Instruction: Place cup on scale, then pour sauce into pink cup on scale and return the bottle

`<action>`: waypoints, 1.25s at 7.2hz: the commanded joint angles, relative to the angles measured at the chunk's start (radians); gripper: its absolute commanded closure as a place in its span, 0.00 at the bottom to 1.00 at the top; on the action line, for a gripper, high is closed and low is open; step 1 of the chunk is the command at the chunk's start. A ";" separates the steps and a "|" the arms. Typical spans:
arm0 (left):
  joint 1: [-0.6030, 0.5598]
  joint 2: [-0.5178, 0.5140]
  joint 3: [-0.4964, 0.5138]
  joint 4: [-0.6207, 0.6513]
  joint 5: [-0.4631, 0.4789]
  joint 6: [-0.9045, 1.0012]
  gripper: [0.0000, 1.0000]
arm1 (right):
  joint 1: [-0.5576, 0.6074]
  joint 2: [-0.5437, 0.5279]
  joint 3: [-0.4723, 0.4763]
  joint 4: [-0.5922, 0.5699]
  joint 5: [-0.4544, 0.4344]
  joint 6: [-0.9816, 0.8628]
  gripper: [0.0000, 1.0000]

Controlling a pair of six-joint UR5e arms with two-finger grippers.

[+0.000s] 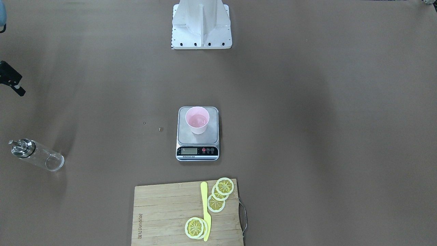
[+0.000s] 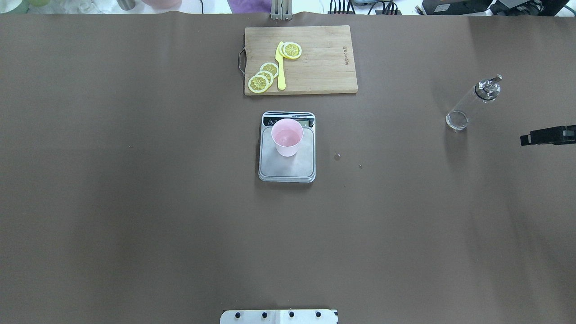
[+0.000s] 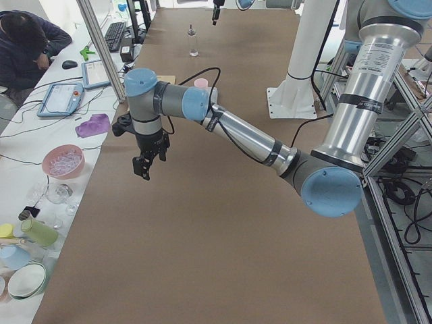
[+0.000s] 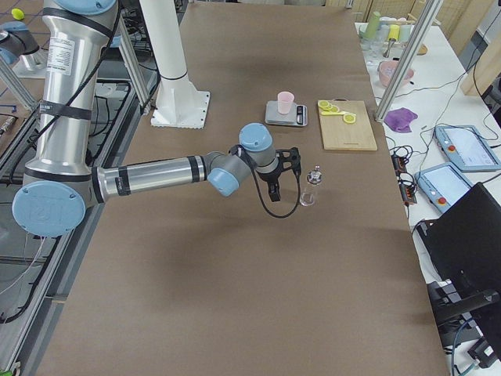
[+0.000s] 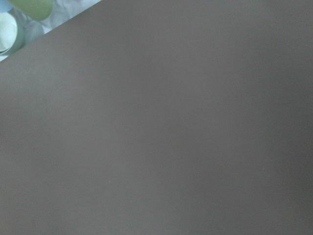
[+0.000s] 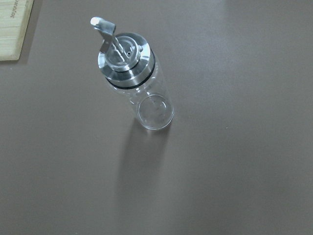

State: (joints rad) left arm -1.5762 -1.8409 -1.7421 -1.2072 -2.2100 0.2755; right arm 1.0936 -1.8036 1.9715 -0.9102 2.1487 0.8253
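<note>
The pink cup (image 1: 197, 119) stands upright on the steel platform of the scale (image 1: 198, 138), at the table's middle; both also show in the overhead view, the cup (image 2: 287, 136) on the scale (image 2: 287, 170). The clear bottle (image 2: 471, 104) with its metal cap stands upright and alone on the table at the robot's right, and shows from above in the right wrist view (image 6: 132, 73). My right gripper (image 2: 524, 140) hangs beside it, apart from it, cut off by the edge; I cannot tell its jaws. My left gripper (image 3: 144, 170) hovers over bare table far left; I cannot tell its state.
A wooden cutting board (image 2: 324, 67) with lemon slices (image 2: 265, 76) and a yellow knife (image 2: 281, 67) lies beyond the scale. Two small specks (image 2: 337, 156) lie on the mat right of the scale. The robot base (image 1: 201, 30) stands at the near edge.
</note>
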 commanded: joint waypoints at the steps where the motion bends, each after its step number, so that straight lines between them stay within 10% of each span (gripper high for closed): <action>1: -0.089 0.084 0.062 -0.026 -0.011 0.008 0.02 | -0.158 -0.045 0.079 0.007 -0.211 0.156 0.00; 4: -0.091 0.230 0.058 -0.214 -0.013 0.002 0.02 | -0.387 -0.059 0.075 0.008 -0.613 0.224 0.00; 9: -0.090 0.233 0.047 -0.218 -0.011 0.002 0.02 | -0.477 0.015 -0.187 0.334 -0.924 0.212 0.00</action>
State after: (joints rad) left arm -1.6673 -1.6079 -1.6927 -1.4247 -2.2216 0.2783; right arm 0.6303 -1.8285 1.8730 -0.6553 1.3001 1.0389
